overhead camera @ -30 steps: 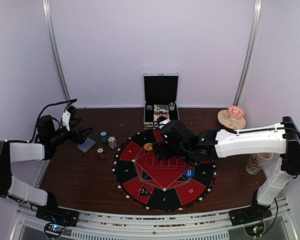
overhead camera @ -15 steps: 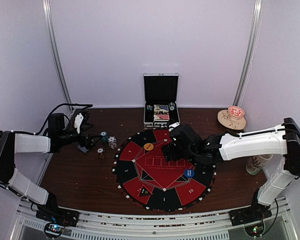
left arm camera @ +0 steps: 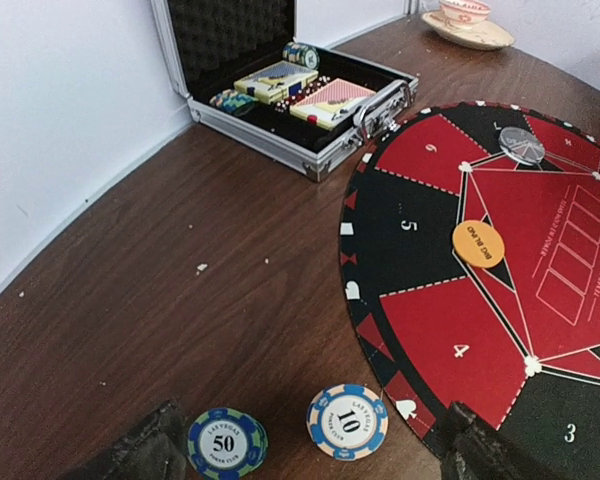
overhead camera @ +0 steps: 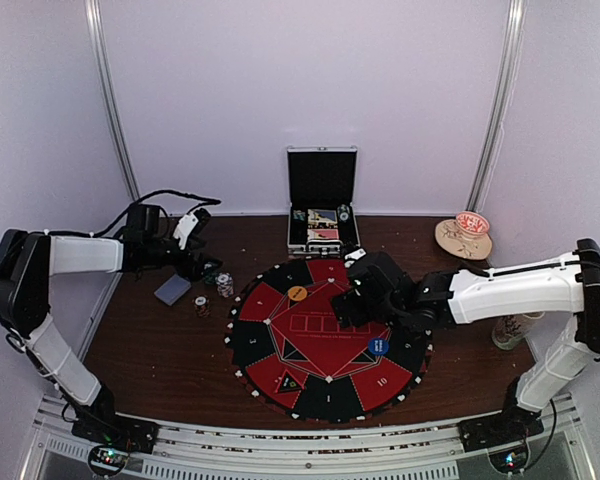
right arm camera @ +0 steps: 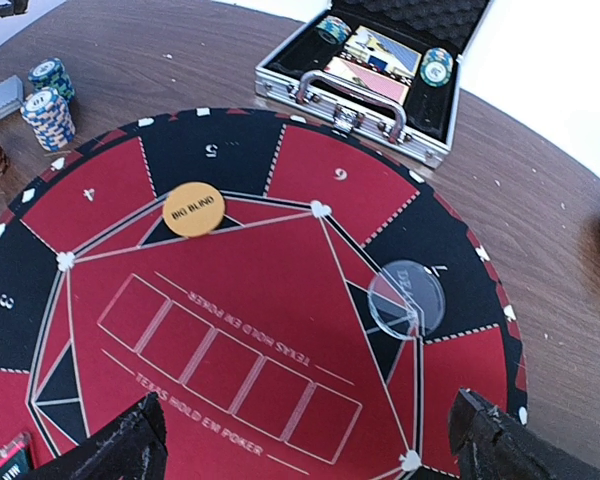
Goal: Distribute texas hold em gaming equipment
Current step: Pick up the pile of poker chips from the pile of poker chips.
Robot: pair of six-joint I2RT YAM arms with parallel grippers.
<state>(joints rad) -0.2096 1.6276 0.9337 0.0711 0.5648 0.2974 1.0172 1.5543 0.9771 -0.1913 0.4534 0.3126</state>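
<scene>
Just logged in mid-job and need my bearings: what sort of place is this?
Probably a robot test cell staged as a poker table: plain white walls enclose a wood table carrying a round Texas Hold'em mat, chips and an open case.

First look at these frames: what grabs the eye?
The round red-and-black Texas Hold'em mat fills the middle of the dark wooden table, with an orange Big Blind disc on its far-left part. Behind it, an open silver metal case sits at the table's far edge. Small chip stacks stand left of the mat.
</scene>
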